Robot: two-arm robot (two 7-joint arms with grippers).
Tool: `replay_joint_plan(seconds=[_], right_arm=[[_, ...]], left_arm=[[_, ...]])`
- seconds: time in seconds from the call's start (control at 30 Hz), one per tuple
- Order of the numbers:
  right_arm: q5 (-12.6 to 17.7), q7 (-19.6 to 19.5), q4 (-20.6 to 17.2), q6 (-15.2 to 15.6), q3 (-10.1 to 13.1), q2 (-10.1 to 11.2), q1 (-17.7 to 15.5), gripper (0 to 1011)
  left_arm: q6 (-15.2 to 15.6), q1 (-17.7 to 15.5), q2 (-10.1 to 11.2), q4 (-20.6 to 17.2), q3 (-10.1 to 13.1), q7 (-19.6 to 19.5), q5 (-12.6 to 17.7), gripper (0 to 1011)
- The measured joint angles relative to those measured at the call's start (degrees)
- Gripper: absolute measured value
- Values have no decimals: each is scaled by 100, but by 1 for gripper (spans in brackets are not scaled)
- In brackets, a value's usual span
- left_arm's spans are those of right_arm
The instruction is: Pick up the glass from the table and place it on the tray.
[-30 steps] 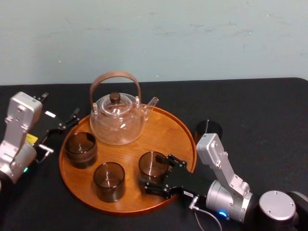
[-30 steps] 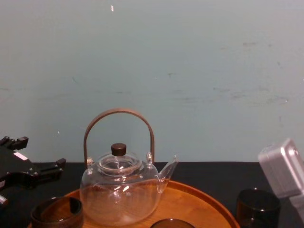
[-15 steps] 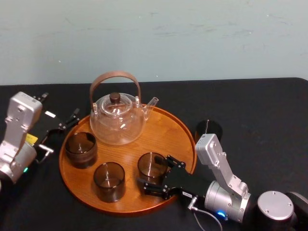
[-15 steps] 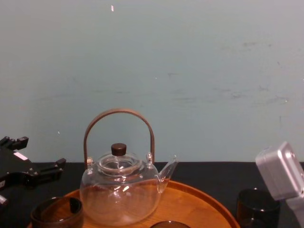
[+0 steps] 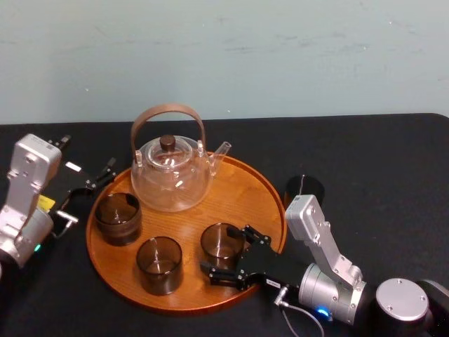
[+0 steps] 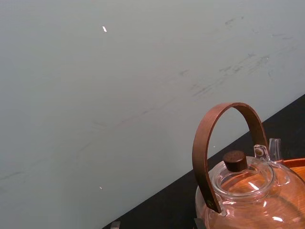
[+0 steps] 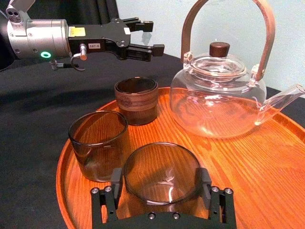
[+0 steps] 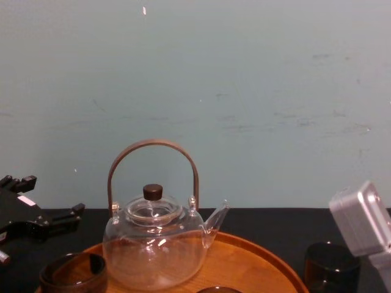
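Black bench (image 5: 393, 161), pale wall behind. Right end effector (image 7: 160, 188) open around glass (image 7: 161, 167) at 5 o'clock on tray (image 5: 242, 189), base seemingly on wood. Placement nearly done; only retreat remains. Second glass (image 5: 304, 188) on bench, tray's 3 o'clock. Left end effector (image 7: 151, 36) idle, released, 9 o'clock.

Soft, even light from overhead fills the scene, bright on the pale wall (image 5: 280, 56), and puts small white glints on the teapot (image 7: 217, 98) and a faint sheen on the rim of the glass (image 7: 161, 176). The tray (image 5: 238, 193) has a warm gloss, with only weak, short shadows under the things on it. The matte black worktop (image 5: 379, 161) reflects almost nothing and swallows any shadow.
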Motion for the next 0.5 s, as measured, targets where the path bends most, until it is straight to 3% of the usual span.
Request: replay_joint_plan(seconds=[0.5], right_arm=[[60,8,-120,-71,48,74,-84,1002]], left_arm=[[0,0,0,0,0,0,0,1001]])
